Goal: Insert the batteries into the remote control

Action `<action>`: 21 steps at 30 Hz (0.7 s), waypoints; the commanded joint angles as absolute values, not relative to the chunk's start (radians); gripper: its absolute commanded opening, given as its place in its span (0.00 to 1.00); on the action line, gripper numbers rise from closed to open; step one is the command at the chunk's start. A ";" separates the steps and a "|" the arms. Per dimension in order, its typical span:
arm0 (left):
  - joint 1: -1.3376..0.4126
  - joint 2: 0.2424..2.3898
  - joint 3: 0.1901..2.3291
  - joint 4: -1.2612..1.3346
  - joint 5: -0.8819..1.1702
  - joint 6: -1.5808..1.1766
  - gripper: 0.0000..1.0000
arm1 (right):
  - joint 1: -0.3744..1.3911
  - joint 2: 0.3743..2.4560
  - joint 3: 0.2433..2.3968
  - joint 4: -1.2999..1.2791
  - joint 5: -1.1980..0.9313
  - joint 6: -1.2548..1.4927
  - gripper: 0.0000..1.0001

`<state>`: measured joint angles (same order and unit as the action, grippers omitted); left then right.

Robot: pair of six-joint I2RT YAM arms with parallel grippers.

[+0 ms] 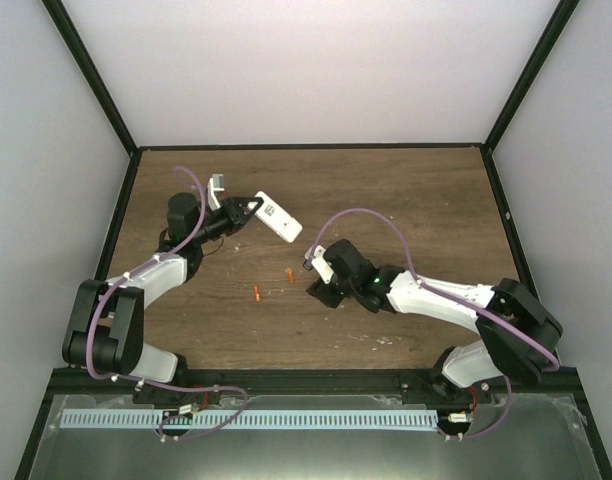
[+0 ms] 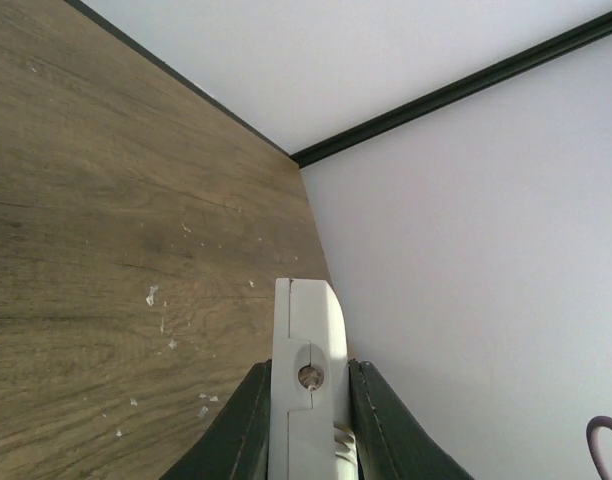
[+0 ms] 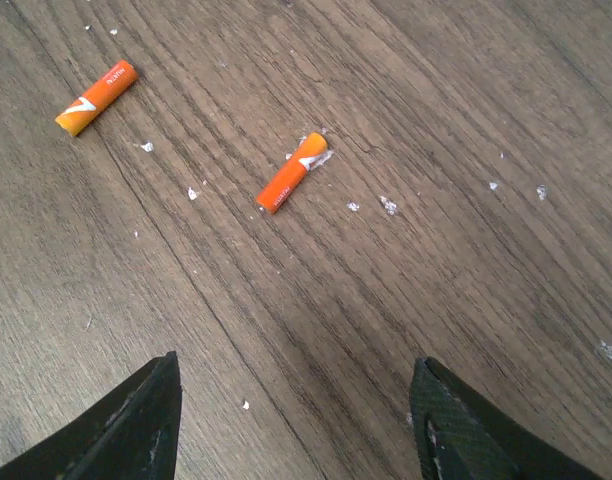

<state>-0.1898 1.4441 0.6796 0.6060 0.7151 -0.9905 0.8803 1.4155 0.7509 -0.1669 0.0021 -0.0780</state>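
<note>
My left gripper is shut on one end of the white remote control, which sticks out to the right at the back left of the table. In the left wrist view the remote stands edge-on between the fingers of the gripper. Two orange batteries lie apart on the wood near the middle. My right gripper is open and empty, just right of the nearer battery. The farther battery lies at the upper left of the right wrist view, beyond the gripper.
The wooden table is walled in by pale panels with black frame edges. Small pale specks are scattered on the wood around the batteries. A metal tray with a white slotted strip runs along the near edge.
</note>
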 commanded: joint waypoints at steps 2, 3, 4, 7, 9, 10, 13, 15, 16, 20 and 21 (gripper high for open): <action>-0.192 1.427 0.695 0.639 0.712 -0.974 0.00 | 0.884 1.361 0.747 -0.159 0.032 -0.074 0.62; -0.192 1.426 0.692 0.637 0.713 -0.972 0.00 | 0.884 1.346 0.746 -0.148 0.041 -0.069 0.67; -0.191 1.425 0.691 0.633 0.719 -0.968 0.00 | 0.884 1.330 0.746 -0.131 0.047 -0.068 0.72; -0.191 1.427 0.685 0.631 0.755 -0.963 0.00 | 0.884 1.296 0.756 -0.092 0.057 -0.068 0.85; -0.193 1.420 0.664 0.644 0.774 -0.970 0.00 | 0.883 1.298 0.773 -0.081 0.063 -0.075 0.88; -0.194 1.413 0.645 0.649 0.778 -0.973 0.00 | 0.884 1.304 0.785 -0.080 0.062 -0.080 0.89; -0.205 1.392 0.611 0.651 0.785 -0.971 0.00 | 0.881 1.347 0.820 -0.082 0.053 -0.088 0.90; -0.217 1.378 0.593 0.650 0.787 -0.969 0.00 | 0.882 1.372 0.839 -0.075 0.057 -0.092 0.91; -0.221 1.371 0.586 0.650 0.788 -0.971 0.00 | 0.883 1.383 0.849 -0.072 0.056 -0.093 0.91; -0.243 1.345 0.571 0.639 0.788 -0.968 0.00 | 0.884 1.418 0.891 -0.076 0.037 -0.104 0.93; -0.248 1.343 0.569 0.638 0.788 -0.968 0.00 | 0.883 1.423 0.897 -0.074 0.032 -0.108 0.94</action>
